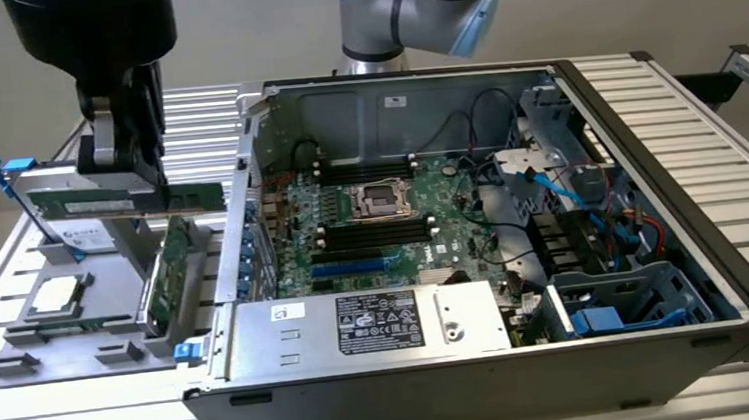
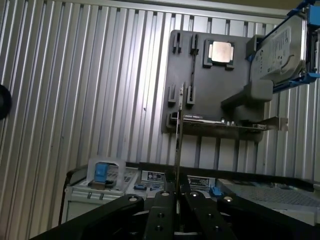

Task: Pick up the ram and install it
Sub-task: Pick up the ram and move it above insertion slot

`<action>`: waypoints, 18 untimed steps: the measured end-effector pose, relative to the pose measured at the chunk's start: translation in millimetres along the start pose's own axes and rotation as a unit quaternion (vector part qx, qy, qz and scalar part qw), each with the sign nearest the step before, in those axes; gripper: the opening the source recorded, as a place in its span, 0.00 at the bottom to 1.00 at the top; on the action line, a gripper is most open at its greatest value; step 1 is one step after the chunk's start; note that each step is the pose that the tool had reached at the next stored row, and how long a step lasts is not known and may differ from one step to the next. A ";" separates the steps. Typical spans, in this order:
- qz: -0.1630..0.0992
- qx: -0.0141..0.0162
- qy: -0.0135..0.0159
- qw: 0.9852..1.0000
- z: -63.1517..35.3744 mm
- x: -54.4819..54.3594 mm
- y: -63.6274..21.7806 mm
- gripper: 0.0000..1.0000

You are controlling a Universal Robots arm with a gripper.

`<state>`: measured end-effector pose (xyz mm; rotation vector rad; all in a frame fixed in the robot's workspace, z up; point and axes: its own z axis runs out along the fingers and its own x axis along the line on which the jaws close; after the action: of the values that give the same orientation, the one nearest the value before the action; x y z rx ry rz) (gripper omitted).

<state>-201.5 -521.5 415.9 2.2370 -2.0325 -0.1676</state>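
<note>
Exterior view: gripper [image 1: 129,189] hung over the grey holder tray [image 1: 105,266], well apart from the open computer case [image 1: 637,139] to the exterior view's right. Its fingers were closed narrow on the ram [image 1: 193,197], gripped near mid-length, with the stick level and clear of the tray.

Wrist view: the ram [image 2: 178,145] showed edge-on, a thin blade pinched between the fingertips.

Judged light, stiff and thin, but fragile. Best held by the long upper edge at mid-length, away from the contacts.
</note>
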 end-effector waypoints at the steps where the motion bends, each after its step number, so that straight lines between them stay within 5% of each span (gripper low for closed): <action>1: 0.000 0.000 0.000 1.000 -2.7 0.3 -4.1 0.14; 8: 0.000 0.000 -0.001 1.000 -11.3 -0.4 -31.2 0.14; 11: 0.000 0.004 -0.002 1.000 -12.4 -2.5 -37.9 0.14; 18: -0.002 0.013 -0.012 1.000 -14.8 -5.1 -56.6 0.14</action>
<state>-144.0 -510.9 421.5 2.2655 -2.0544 -0.1712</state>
